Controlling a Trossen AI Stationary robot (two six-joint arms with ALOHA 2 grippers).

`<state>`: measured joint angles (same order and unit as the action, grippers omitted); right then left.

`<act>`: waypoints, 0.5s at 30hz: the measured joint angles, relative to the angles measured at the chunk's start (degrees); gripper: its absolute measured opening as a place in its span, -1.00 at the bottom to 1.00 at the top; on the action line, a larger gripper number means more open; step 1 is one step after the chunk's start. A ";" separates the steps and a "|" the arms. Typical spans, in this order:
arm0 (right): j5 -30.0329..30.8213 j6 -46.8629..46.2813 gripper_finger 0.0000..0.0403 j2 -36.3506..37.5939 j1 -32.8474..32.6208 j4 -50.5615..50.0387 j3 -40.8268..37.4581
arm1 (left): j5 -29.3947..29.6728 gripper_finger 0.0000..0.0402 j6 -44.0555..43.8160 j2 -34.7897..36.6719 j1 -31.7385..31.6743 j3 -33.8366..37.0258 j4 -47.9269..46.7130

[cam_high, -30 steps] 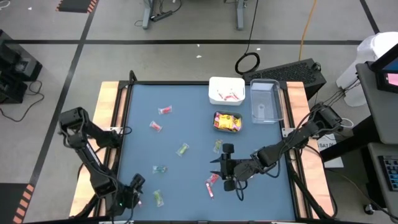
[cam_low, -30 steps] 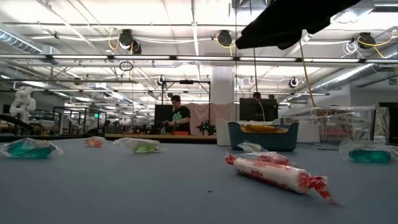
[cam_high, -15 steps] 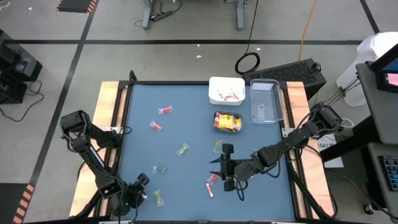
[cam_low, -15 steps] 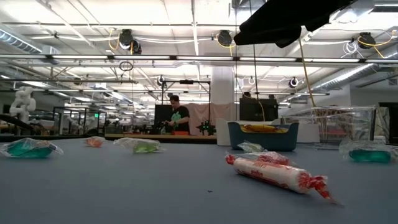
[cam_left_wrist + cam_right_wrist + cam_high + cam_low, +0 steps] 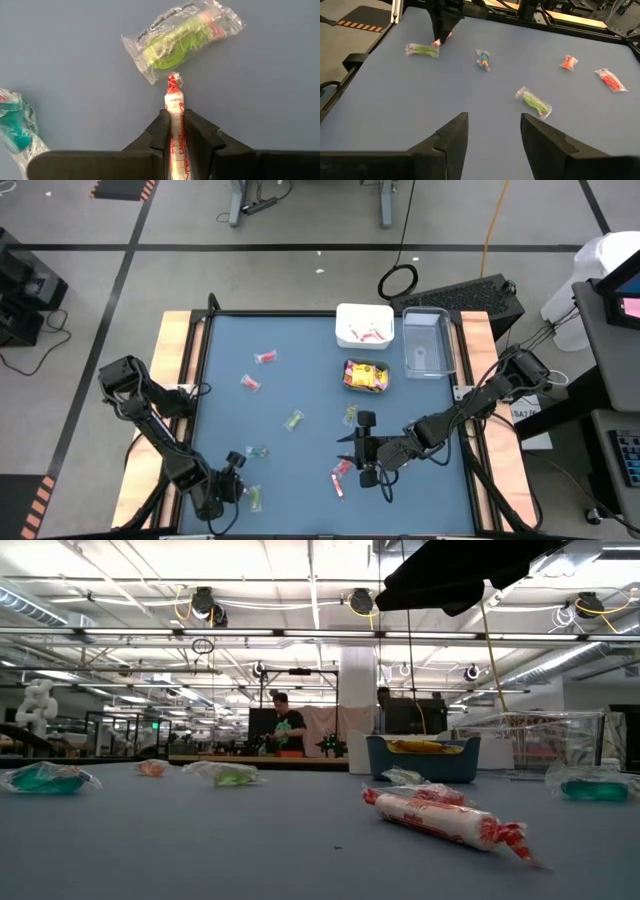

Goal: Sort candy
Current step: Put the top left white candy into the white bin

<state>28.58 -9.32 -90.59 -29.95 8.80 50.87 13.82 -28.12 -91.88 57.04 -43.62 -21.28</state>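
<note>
Already the left gripper (image 5: pixel 175 131) has its jaws pinched on a slim, light, probably brittle pink-white stick (image 5: pixel 174 107) mid-length; the right gripper (image 5: pixel 492 131) waits open.

One camera looks straight down on the table (image 5: pixel 300 390); one sits level at its surface; each wrist camera looks close along its fingers. All share the tabletop.
</note>
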 joint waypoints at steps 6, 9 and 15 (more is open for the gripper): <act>-0.02 -0.31 -0.15 0.00 0.00 0.00 0.00 | -0.12 -0.76 0.32 0.01 -0.09 -0.02 -0.04; -0.04 -0.44 -0.15 0.02 0.00 0.00 0.00 | -0.10 -0.76 0.09 -0.01 -0.07 -0.03 -0.07; -0.13 -2.43 -0.15 0.01 0.00 0.48 0.00 | 0.13 -0.76 0.07 0.78 -0.13 0.03 -0.75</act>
<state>28.45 -11.75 -90.57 -29.95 9.28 50.87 13.94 -28.04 -91.11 56.91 -43.59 -22.03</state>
